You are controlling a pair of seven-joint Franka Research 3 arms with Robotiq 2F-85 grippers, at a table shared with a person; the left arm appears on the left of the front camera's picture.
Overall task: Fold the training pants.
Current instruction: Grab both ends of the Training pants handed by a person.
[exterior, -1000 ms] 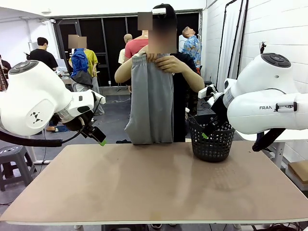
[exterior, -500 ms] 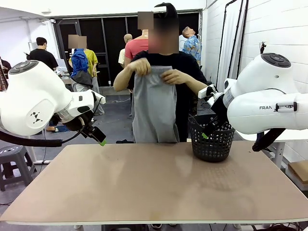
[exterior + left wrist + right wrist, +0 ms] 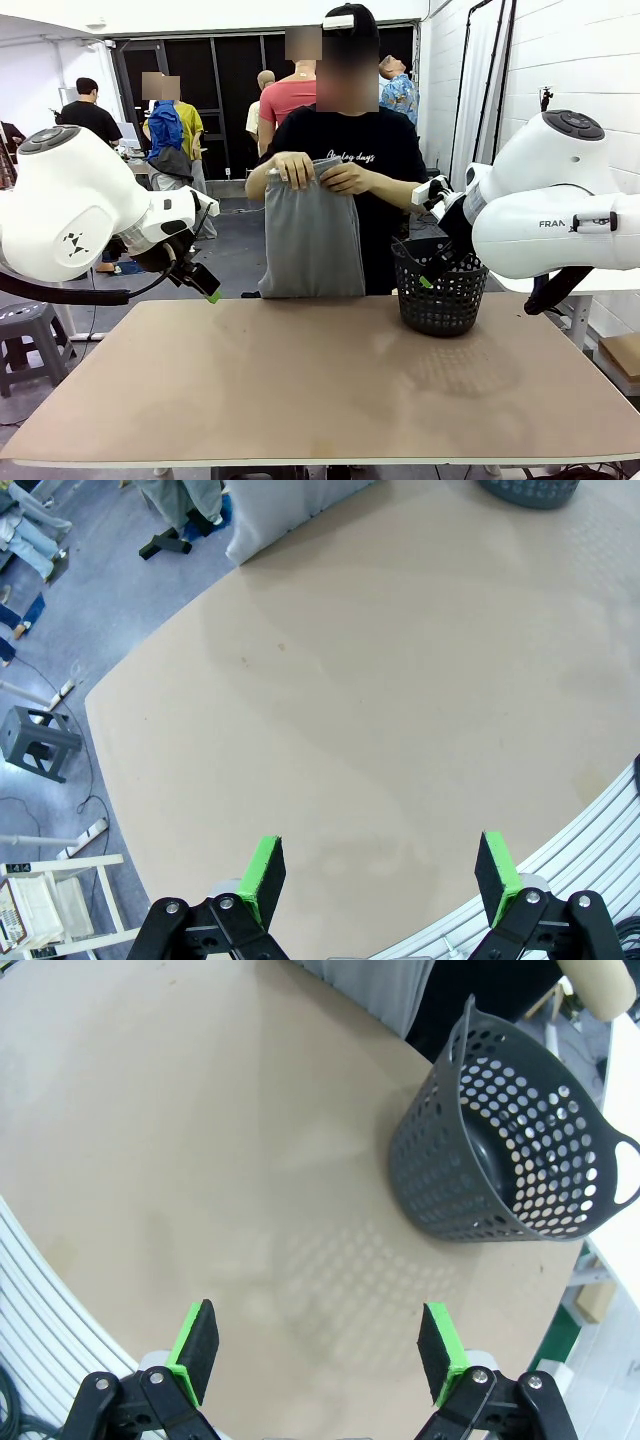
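STEP: pre-fold, the person's hands (image 3: 293,168) are holding the light grey soft jersey training pants (image 3: 312,235) upright, upper centre | JAWS: my left gripper (image 3: 380,855) and right gripper (image 3: 318,1325) are hanging open, empty | NEXT: likely needing them laid flat first

Open table (image 3: 300,380) middle, basket (image 3: 437,300) obstructing far right, training pants (image 3: 312,240) behind far edge

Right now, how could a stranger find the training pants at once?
Look across the brown table to the person in a black T-shirt at its far edge. The training pants hang from that person's hands. They are plain light grey cloth, unlike the dark perforated basket standing on the table beside them.
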